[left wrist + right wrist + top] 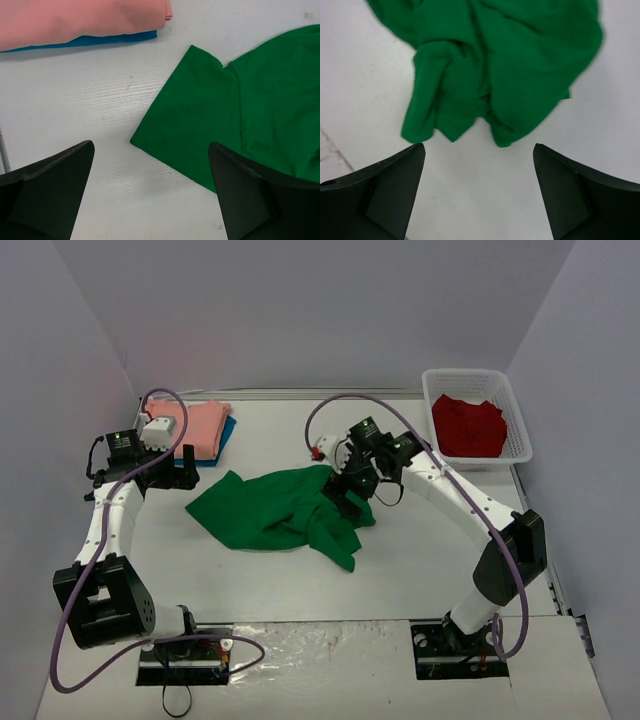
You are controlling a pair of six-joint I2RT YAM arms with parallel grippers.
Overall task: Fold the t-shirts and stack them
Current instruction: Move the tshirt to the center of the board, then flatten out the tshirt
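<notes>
Overhead, we see the green shirt point(280, 510) lying crumpled and unfolded at the centre of the table point(420, 550), the one garment in play. The right gripper point(350, 492) hangs over its bunched right-hand end, jaws spread wide and holding nothing. Its wrist view shows both fingers point(385, 190) clear of the cloth, with bare table between them and the rumpled folds toward the top of the frame.

The left gripper point(182, 472), at the left of the overhead frame, is also fully spread and empty. In its wrist view a flat corner of the shirt shows between its fingers, and we read that as a corner lined up for a pinch.

In the upper left, a pink shirt point(190, 425) rests folded on a teal shirt point(226, 445); we take this as the stack the green one is meant to join. A red shirt point(468, 425) waits in the white basket point(520, 445) at upper right, well apart and presumably next in line.

We judge the task about half done. The cloth must be spread flat before any fold, and the tangled right end looks the harder part.
</notes>
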